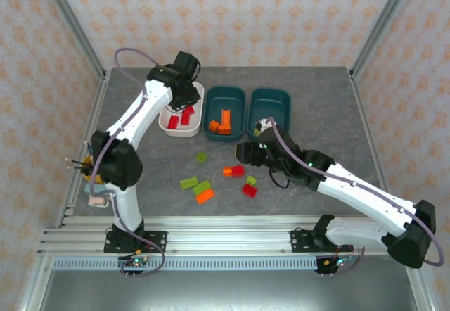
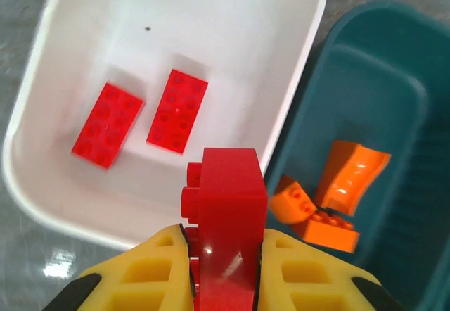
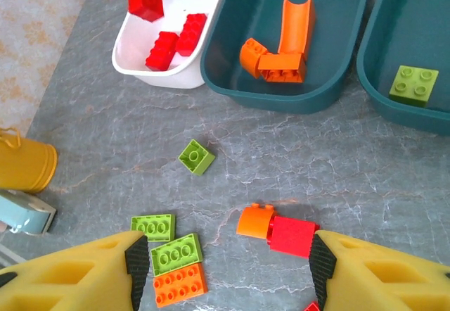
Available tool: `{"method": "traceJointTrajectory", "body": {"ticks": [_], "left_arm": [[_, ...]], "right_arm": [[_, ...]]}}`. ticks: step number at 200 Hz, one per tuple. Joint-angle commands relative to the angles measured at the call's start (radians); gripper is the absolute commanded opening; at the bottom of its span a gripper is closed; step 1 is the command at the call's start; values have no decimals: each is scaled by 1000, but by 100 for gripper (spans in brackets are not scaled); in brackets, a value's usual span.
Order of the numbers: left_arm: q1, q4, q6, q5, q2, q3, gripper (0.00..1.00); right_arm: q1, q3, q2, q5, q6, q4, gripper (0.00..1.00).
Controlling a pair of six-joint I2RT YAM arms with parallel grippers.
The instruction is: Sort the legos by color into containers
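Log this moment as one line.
left jaws: shut on red brick over white tub | right jaws: open above loose bricks on table | status: sorting unfinished

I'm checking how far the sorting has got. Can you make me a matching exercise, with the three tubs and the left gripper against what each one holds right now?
Column one:
1. white tub
2. middle teal tub
3. right teal tub
4. left gripper

Column two:
A. one lime green brick
B. orange pieces
C. two flat red bricks
D. single red brick, clamped between the fingers

Pairs: 1-C, 2-B, 3-A, 4-D
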Motion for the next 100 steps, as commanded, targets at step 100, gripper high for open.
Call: {"method": "traceJointTrajectory", "body": {"ticks": [100], "left_arm": [[41, -22, 261, 69, 167, 82, 20]], "right_arm": [[-108, 86, 103, -88, 161, -39, 63]]}}
